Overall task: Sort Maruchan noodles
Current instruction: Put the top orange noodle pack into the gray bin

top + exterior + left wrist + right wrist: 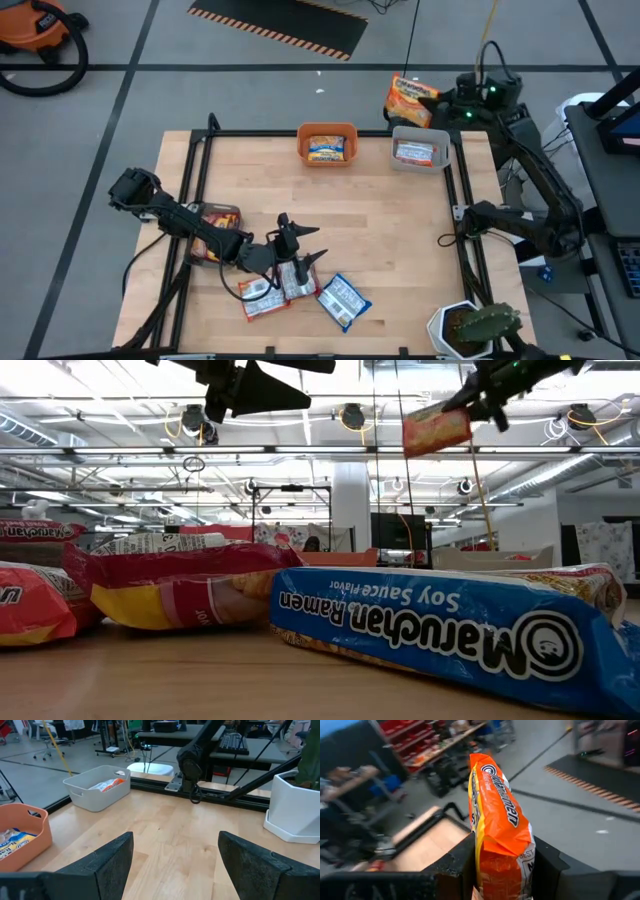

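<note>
My right gripper (432, 100) is shut on an orange noodle packet (408, 99), high beyond the table's far edge, behind the grey bin (420, 150). My left gripper (297, 240) is open and hangs above several packets near the table's near edge: two red-silver ones (262, 297) and a blue-white one (343, 301); a dark bin holding red-yellow packets stands under the left arm. In the left wrist view the left gripper (175, 857) has only bare tabletop between its fingers. A yellow-blue packet (327, 150) lies in the orange bin (328, 129), and a silver-red one (417, 153) in the grey bin. My right gripper pinches the orange packet between its two fingers at the end nearest the wrist (496, 870), one finger (457, 865) on each flat face. The fingers reach in from the table's right. The packet is lifted clear and sticks out past the fingertips, edge-on in the right wrist view.
A white pot with a cactus (470, 330) stands at the near right corner. A black frame (460, 190) runs along the table's edges. Bare wood (380, 220) lies between the bins and the packets. The blue-white packet (450, 625) fills the low view's foreground.
</note>
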`<action>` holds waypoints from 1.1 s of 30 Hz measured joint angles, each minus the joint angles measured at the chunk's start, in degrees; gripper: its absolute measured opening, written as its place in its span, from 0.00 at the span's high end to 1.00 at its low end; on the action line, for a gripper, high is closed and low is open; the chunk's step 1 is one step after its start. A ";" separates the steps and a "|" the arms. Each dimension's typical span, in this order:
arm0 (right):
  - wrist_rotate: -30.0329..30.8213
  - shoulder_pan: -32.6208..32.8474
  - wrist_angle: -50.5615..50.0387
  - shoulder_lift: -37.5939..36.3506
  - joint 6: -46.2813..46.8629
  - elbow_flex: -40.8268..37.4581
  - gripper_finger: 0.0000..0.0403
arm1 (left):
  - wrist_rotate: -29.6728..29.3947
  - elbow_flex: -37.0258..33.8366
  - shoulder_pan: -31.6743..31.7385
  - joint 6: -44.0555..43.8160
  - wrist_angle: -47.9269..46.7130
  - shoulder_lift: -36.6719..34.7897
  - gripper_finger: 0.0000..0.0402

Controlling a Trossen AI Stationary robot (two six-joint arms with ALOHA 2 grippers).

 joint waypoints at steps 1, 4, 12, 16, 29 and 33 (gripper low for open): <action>1.57 -0.13 -1.99 -0.65 -1.00 0.63 0.69 | 0.00 0.00 0.00 0.08 0.02 0.00 0.26; 4.23 -0.17 -7.30 -1.51 -3.74 1.58 0.69 | 0.00 0.00 0.00 0.08 0.02 0.00 0.26; 12.45 -0.18 -15.75 -1.25 -10.38 0.00 0.69 | 1.02 0.00 -0.09 1.39 2.76 0.00 0.26; 10.21 -0.20 -15.78 -2.52 -10.76 -3.34 0.69 | 1.57 0.00 -0.50 2.73 3.80 0.00 0.26; 10.88 -0.15 -2.84 -11.49 -6.13 -22.38 0.69 | 1.57 0.00 -1.11 3.10 4.15 0.00 0.26; 12.46 -0.16 1.09 -12.22 -5.67 -27.79 0.69 | 1.57 0.00 -1.11 3.10 4.59 0.00 0.26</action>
